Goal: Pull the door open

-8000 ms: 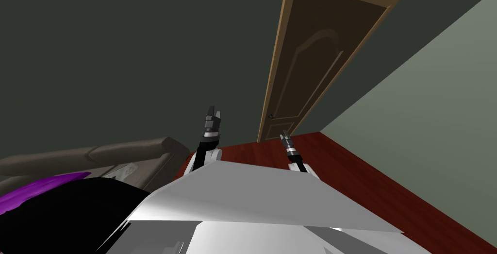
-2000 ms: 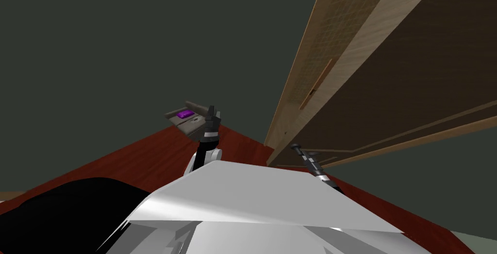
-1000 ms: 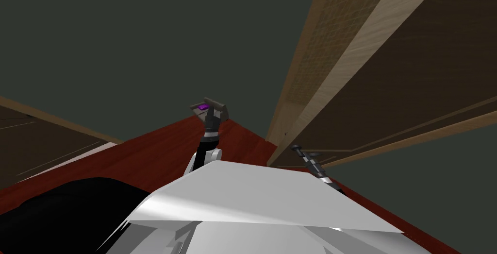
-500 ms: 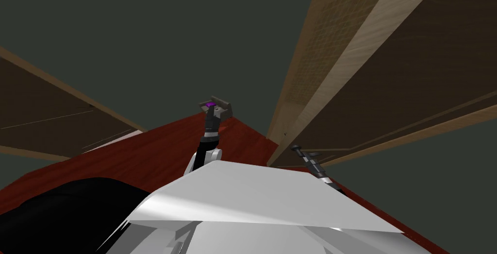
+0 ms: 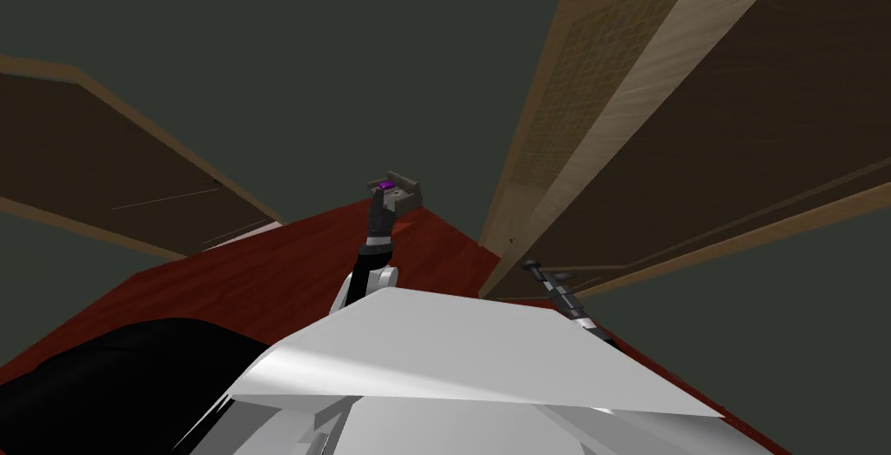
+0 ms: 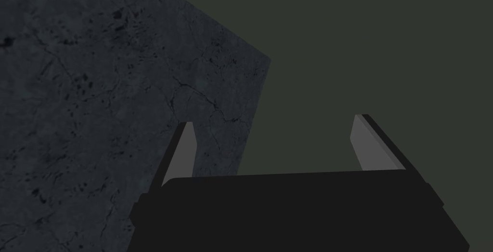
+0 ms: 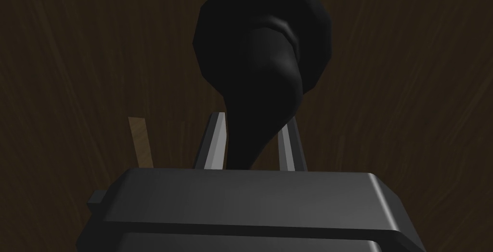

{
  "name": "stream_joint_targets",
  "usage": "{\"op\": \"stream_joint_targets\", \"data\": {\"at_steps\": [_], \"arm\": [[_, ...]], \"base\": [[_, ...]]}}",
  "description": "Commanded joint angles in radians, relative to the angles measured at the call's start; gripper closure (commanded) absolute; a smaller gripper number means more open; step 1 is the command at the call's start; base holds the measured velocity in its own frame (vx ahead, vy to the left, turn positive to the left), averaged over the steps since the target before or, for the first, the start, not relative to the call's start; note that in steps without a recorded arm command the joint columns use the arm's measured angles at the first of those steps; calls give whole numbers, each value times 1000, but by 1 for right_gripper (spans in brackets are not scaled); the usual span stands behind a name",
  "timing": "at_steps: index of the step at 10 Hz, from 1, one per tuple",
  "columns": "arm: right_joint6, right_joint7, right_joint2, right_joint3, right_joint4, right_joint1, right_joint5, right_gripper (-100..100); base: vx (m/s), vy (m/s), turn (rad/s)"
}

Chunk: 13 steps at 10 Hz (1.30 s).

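Note:
The dark brown door (image 5: 748,119) with its lighter wooden edge (image 5: 644,93) looms at my right, swung out from its frame (image 5: 531,137). Its black lever handle (image 7: 262,85) runs down from a round rose on the dark door face (image 7: 409,95). My right gripper (image 7: 251,140) is shut on that handle, one finger pressing each side. In the head view the right gripper (image 5: 528,264) sits at the door's lower edge. My left gripper (image 5: 380,201) is raised in front of me, open and empty, its fingers (image 6: 185,150) wide apart.
Red-brown floor (image 5: 261,267) runs ahead. A small grey piece of furniture with a purple thing (image 5: 387,185) on it stands far off beyond the left gripper. Another brown door (image 5: 113,180) is in the wall at the left. Dark grey-green walls (image 5: 348,67) surround.
The whole head view has swung: the far furniture drifted right and the left-hand door came further into view, so I have turned with the door. Both grippers keep their state.

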Motion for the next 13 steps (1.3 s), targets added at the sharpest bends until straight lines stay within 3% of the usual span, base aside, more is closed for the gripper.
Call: {"op": "stream_joint_targets", "data": {"at_steps": [1, 9, 13], "arm": [[-7, 0, -1, -1, 3, -2, 2, 100], [-43, -5, -10, -10, 30, -3, 12, 100], [-46, -8, -6, -8, 34, -2, 18, 100]], "base": [[-177, -73, 151], [-204, -90, 161], [-130, -53, 114]]}}
